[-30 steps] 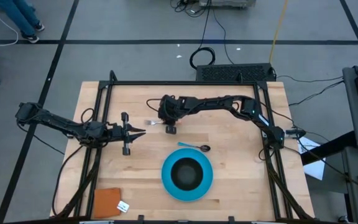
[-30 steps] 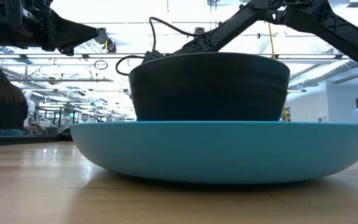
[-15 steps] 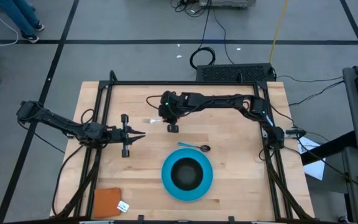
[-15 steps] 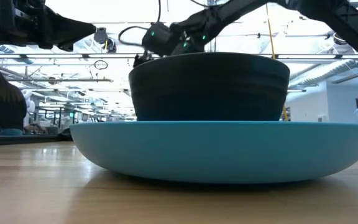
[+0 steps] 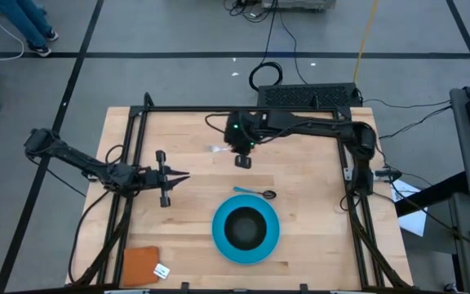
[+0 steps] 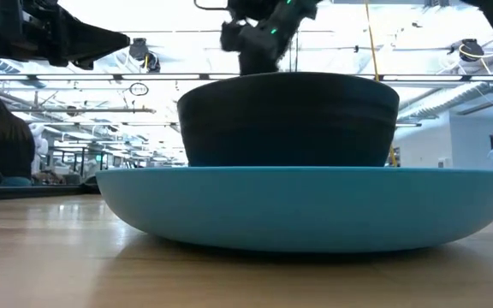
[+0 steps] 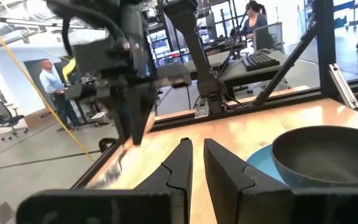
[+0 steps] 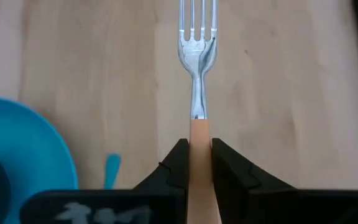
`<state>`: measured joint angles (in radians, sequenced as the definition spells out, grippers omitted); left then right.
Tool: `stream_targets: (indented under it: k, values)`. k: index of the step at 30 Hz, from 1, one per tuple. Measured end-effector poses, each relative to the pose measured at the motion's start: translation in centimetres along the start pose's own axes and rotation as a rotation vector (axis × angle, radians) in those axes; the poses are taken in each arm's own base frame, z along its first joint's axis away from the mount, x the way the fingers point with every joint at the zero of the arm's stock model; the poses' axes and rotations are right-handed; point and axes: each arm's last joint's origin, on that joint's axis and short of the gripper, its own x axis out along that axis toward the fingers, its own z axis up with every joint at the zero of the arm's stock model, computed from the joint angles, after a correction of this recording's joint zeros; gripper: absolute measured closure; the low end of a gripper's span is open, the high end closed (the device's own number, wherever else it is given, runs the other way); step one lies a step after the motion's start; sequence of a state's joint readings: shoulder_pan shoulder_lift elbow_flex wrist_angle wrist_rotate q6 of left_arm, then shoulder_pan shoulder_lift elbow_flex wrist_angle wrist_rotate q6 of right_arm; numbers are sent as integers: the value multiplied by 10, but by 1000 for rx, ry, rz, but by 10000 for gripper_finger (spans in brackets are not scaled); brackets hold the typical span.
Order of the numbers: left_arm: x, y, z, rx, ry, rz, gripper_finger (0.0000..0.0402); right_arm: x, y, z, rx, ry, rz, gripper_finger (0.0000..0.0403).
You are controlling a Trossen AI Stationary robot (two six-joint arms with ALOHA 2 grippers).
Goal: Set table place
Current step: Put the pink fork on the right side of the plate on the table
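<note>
Your right gripper has its fingers clamped on the orange handle of the metal fork, holding it above the light-wood table beyond the round blue plate and black bowl. Your left gripper waits at the table's left side, fingers nearly closed and empty, with the teal-handled spoon lying just beyond the plate

We see bare table on either side of the blue plate and black bowl, while the spoon blocks the strip just behind them, short of the right gripper
</note>
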<state>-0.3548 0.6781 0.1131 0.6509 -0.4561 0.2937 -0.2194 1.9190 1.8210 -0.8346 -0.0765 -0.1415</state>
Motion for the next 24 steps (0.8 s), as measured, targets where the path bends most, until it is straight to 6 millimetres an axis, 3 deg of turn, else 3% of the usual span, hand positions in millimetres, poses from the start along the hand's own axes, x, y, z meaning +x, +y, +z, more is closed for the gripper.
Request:
stream_targets:
  k: [6, 12, 18, 24]
  values:
    - [-1, -3, 0, 1, 5, -6, 355, -37, 13, -32, 90, -7, -58, 373]
    - [-2, -3, 0, 16, 13, -4, 355, -61, 28, -83, 213, -50, -127, 373]
    - [-2, -2, -1, 34, 36, 53, 355, -68, 52, -129, 315, -72, -150, 373]
    - [-2, -1, -2, 58, 48, 88, 355, -66, 82, -157, 423, -97, -84, 373]
